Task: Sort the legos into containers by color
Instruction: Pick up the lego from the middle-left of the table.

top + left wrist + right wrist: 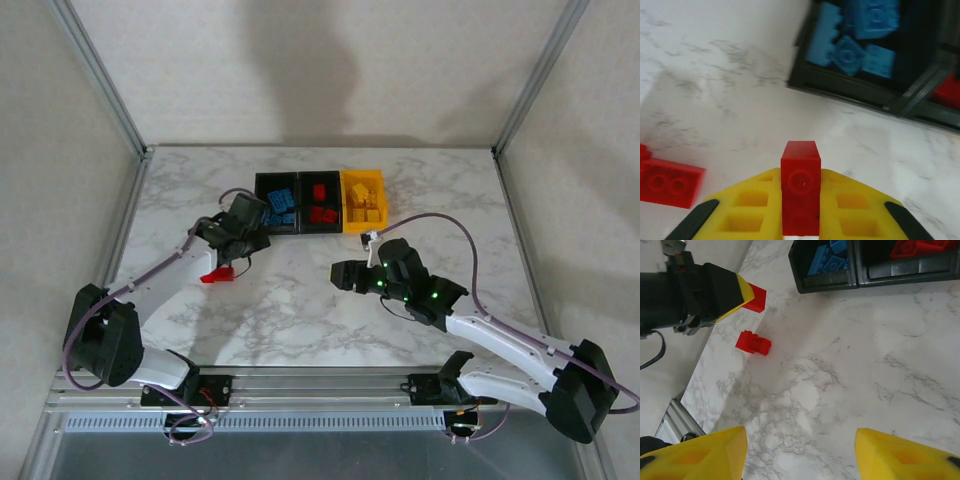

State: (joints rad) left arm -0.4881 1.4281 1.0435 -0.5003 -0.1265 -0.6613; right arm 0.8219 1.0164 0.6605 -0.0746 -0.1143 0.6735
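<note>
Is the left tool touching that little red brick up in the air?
Touching. The left wrist view shows the red brick squeezed in the left tool, with the yellow fingers pressed against both of its sides and no gap.

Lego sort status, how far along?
Mostly done: blue bricks lie in the left black bin, reds in the middle black bin, yellows in the yellow bin. In hand: the left tool is shut on a red brick. Left: binning it, plus two loose red bricks on the marble table. The right tool is open and empty.
</note>
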